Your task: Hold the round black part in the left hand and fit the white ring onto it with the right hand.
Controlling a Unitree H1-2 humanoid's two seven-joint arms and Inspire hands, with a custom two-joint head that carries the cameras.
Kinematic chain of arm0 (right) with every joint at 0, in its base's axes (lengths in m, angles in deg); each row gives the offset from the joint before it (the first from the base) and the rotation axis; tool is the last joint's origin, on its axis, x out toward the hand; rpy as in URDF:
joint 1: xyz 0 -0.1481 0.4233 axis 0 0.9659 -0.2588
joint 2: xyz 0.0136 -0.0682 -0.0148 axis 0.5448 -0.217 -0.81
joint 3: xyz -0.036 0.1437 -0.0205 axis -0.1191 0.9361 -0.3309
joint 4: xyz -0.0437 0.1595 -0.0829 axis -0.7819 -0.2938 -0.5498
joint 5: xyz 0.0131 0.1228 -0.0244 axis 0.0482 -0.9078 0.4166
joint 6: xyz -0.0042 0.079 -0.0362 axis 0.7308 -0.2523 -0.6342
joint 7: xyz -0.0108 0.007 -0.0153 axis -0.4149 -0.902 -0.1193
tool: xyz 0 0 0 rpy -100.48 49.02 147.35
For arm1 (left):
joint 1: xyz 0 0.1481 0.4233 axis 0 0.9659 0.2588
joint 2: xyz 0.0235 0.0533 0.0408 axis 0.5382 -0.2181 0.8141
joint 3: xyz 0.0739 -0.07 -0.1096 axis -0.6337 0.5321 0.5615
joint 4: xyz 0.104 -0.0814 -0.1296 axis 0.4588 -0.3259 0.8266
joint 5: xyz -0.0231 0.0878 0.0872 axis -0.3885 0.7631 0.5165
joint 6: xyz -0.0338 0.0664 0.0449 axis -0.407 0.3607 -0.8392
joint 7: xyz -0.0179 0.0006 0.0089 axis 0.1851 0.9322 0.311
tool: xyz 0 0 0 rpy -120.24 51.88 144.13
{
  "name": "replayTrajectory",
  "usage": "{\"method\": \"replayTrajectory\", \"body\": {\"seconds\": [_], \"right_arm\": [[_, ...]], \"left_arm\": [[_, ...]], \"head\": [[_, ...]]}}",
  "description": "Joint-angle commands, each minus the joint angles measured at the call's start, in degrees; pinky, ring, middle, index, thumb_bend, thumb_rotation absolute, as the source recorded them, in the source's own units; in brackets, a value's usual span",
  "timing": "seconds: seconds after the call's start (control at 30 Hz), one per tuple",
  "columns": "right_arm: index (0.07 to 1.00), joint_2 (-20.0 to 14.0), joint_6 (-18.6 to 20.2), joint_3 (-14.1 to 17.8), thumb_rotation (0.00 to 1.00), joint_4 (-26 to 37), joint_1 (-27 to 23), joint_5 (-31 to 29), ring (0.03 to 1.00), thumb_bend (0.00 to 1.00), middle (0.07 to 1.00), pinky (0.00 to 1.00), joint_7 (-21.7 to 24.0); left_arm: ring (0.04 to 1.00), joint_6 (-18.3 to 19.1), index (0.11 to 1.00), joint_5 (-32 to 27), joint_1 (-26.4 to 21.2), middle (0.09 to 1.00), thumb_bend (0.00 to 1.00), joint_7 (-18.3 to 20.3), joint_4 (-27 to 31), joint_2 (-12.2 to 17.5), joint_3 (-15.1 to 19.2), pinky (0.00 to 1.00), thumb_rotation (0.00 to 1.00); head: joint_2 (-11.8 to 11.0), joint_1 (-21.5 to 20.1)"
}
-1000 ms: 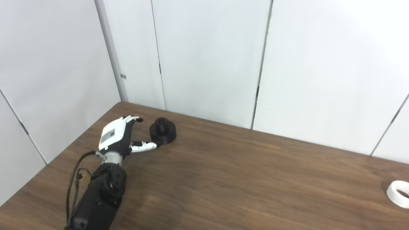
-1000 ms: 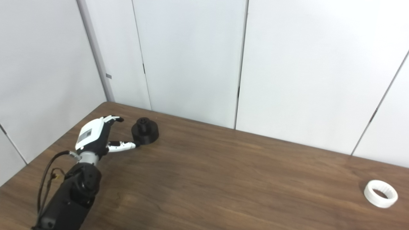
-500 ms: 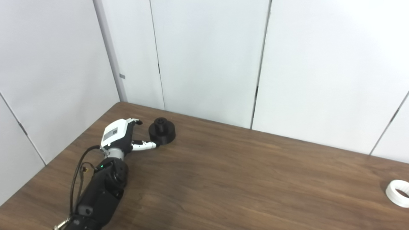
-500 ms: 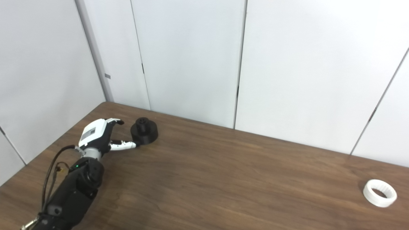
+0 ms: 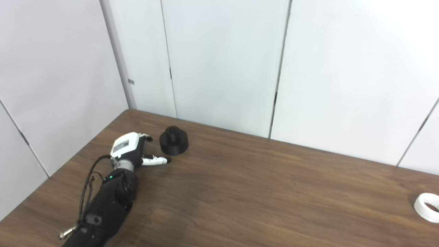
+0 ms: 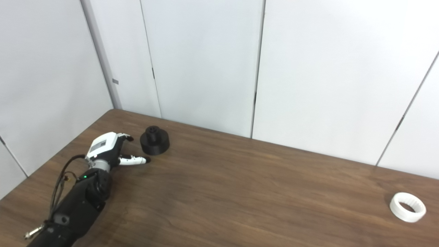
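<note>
One open, empty left hand is beside the round black part.

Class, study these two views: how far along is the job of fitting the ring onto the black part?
Nothing is done yet. The black part sits on the table, ungrasped; the open left robot hand lies beside it. The ring lies far right, untouched. Grasping, fetching and fitting all remain.

left hand: low, fingers spread, empty | right hand: unseen
</note>
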Motion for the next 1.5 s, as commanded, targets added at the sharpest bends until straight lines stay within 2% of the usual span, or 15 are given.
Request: {"method": "replayTrajectory", "body": {"seconds": [0.0,0.17,0.43,0.57,0.67,1.1,1.47], "right_arm": [[0.908,-0.1,-0.9,0.4,1.0,2.7,-0.5,-0.5,0.947,0.61,0.94,0.83,-0.5],[0.907,0.3,0.1,0.4,1.0,3.6,-0.3,-0.3,0.947,0.63,0.938,0.83,-1.0],[0.91,0.5,-0.4,0.2,1.0,3.9,0.0,0.5,0.945,0.64,0.935,0.83,-0.9],[0.914,0.6,-0.5,0.0,1.0,4.1,0.1,0.7,0.93,0.63,0.93,0.76,-0.8],[0.919,0.7,-0.5,-0.2,1.0,4.4,0.2,0.7,0.928,0.63,0.929,0.74,-0.8],[0.915,0.9,-0.5,-0.2,1.0,4.8,0.6,1.3,0.935,0.67,0.929,0.78,-0.9],[0.925,1.0,-0.3,-0.4,1.0,5.1,0.6,2.7,0.952,0.71,0.941,0.82,-1.1]], "left_arm": [[0.983,-1.6,0.803,0.1,-3.5,0.925,1.0,-1.5,-0.2,2.1,-0.1,1.0,0.51],[0.981,-3.1,0.8,-0.6,-4.9,0.922,1.0,-2.5,-2.9,1.6,-0.5,1.0,0.49],[0.983,-3.1,0.809,-0.7,-7.9,0.927,1.0,-2.4,-5.7,1.4,-2.4,1.0,0.48],[0.993,-2.9,0.816,-1.0,-9.4,0.939,1.0,-1.7,-6.8,1.1,-3.5,1.0,0.51],[0.998,-3.0,0.821,-1.5,-10.3,0.94,1.0,-1.6,-7.7,0.8,-4.0,1.0,0.52],[1.0,-3.1,0.832,-1.6,-12.8,0.952,1.0,-1.7,-11.2,0.3,-7.1,1.0,0.52],[1.0,-3.7,0.835,-3.0,-13.5,0.954,1.0,-2.1,-12.0,-0.5,-7.1,1.0,0.47]], "head": [[0.1,0.1],[0.3,0.0],[0.6,-0.4],[0.6,-0.7],[0.7,-0.9],[0.9,-1.2],[1.3,-1.0]]}}
